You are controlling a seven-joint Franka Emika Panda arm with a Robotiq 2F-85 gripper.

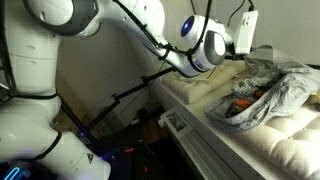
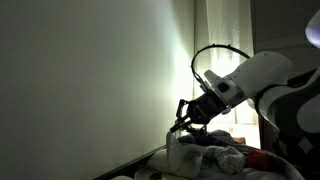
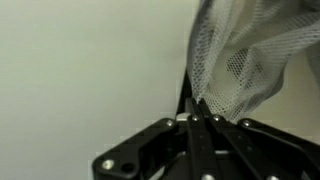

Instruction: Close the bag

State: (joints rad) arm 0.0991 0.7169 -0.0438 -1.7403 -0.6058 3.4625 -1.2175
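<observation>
The bag (image 1: 272, 88) lies on a cushion (image 1: 290, 135), another cushion just beside it on the arm's side. In the wrist view the gripper (image 3: 197, 104) sits below the bag's edge, which rises from between its fingertips.

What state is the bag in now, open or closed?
Open: the bag gapes, orange items showing inside; the shut claw pinches its edge.

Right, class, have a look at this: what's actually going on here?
A robot arm is working on a crinkled grey-silver bag that lies on a pale padded surface. Orange items show through the bag near its mouth. In the wrist view the pincer is shut on a fold of the bag's thin material, which is held up above the heap. The bag does not look closed yet.
</observation>
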